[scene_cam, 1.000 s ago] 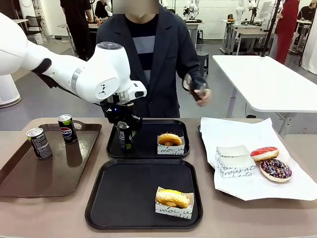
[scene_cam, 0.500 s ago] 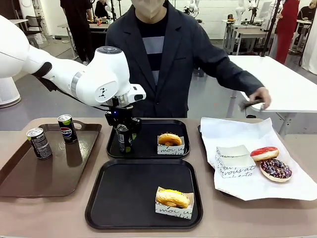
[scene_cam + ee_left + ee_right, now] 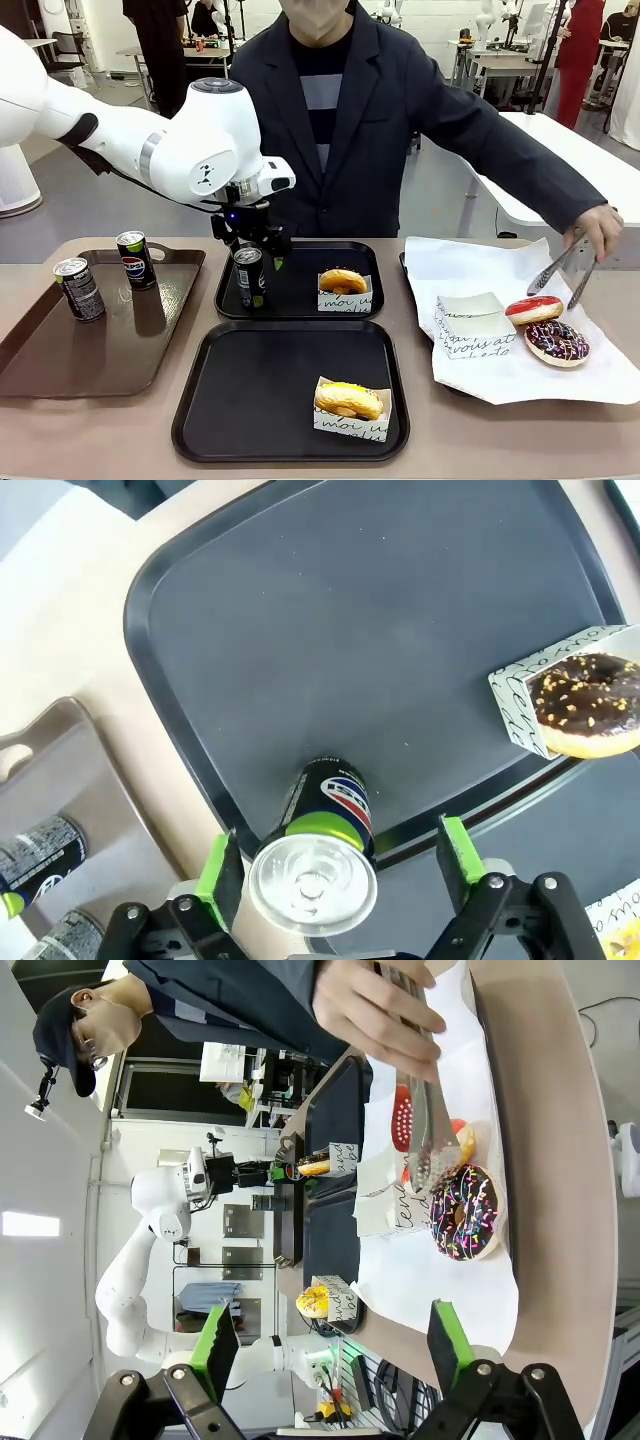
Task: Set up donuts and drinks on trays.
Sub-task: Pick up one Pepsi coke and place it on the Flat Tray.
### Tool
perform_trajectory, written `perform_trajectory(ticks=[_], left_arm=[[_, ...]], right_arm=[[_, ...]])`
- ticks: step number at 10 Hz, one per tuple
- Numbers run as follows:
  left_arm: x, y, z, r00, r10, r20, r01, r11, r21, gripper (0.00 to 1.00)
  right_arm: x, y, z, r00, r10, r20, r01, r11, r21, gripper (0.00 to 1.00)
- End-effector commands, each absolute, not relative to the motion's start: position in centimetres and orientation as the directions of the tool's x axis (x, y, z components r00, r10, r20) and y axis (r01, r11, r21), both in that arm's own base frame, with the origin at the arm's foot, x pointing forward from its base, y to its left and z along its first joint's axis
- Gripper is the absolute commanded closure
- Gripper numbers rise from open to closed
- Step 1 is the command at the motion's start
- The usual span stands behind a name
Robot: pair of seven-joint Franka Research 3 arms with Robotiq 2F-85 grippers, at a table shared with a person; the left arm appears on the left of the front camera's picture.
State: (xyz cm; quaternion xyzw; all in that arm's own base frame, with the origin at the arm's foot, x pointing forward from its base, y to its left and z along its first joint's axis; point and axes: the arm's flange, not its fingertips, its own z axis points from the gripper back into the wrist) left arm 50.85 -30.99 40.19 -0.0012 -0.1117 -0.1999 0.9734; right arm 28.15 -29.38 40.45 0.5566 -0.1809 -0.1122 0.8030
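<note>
The left pincer (image 3: 338,858) gapes with its fingers apart on either side of an upright soda can (image 3: 249,280) standing at 8 o'clock on the far black tray (image 3: 300,300), while the right pincer (image 3: 330,1355) is likewise spread, empty.

Centred on the table (image 3: 430,445), the far tray (image 3: 300,305) lies at twelve o'clock, the near tray (image 3: 250,390) at six. On the far tray a can (image 3: 249,277) stands at nine o'clock, a donut (image 3: 343,281) at three; the near tray holds a second donut (image 3: 348,399) at four. A handled tray (image 3: 90,350) with two cans (image 3: 79,288) sits at the table's nine; a paper sheet (image 3: 480,265) with two loose donuts (image 3: 557,341) at three.
</note>
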Motion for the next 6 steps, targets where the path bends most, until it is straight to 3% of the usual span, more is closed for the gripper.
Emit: perform_trajectory(ticks=[1,5,6], left_arm=[[49.2,-31.2,41.2,0.922,-0.336,0.195,0.336,0.941,0.033,0.00],[46.8,-30.9,43.5,0.940,-0.285,0.190,0.283,0.958,0.040,0.00],[48.5,-31.4,42.8,0.924,-0.330,0.194,0.328,0.944,0.046,0.00]], right_arm=[[28.2,-29.3,40.5,0.908,-0.382,0.169,-0.028,0.349,0.937,0.00],[28.2,-29.3,40.5,0.908,-0.382,0.169,-0.028,0.349,0.937,0.00],[28.2,-29.3,40.5,0.908,-0.382,0.169,-0.028,0.349,0.937,0.00]])
